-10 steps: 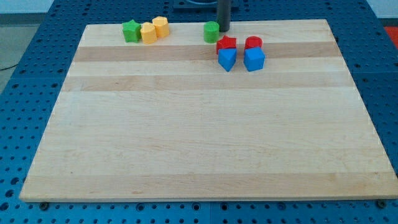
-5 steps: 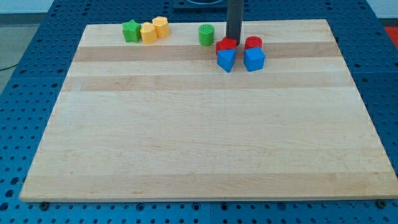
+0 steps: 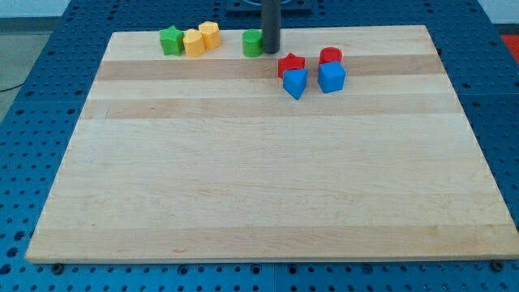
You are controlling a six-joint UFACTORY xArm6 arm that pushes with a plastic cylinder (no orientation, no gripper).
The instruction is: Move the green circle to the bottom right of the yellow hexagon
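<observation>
Along surface (image 3: 243, 178) top edge, left to right: green star (image 3: 170, 40), yellow cylinder (image 3: 193, 43), yellow hexagon (image 3: 210, 34), green circle (image 3: 252, 43) with rod tip (image 3: 270, 50) touching its right side. The rod is the hand; can't tell its state.

Open board (image 3: 259, 178) below the blocks

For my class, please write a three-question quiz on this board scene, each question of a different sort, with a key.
1. True or false: my tip stands at the view's right of the green circle.
2. Which block lies nearest the view's left edge? A green star B blue cube C red cylinder
3. Fill in: the two yellow blocks sit between the green star and the green ____.

Key: 1 true; 2 A; 3 circle
</observation>
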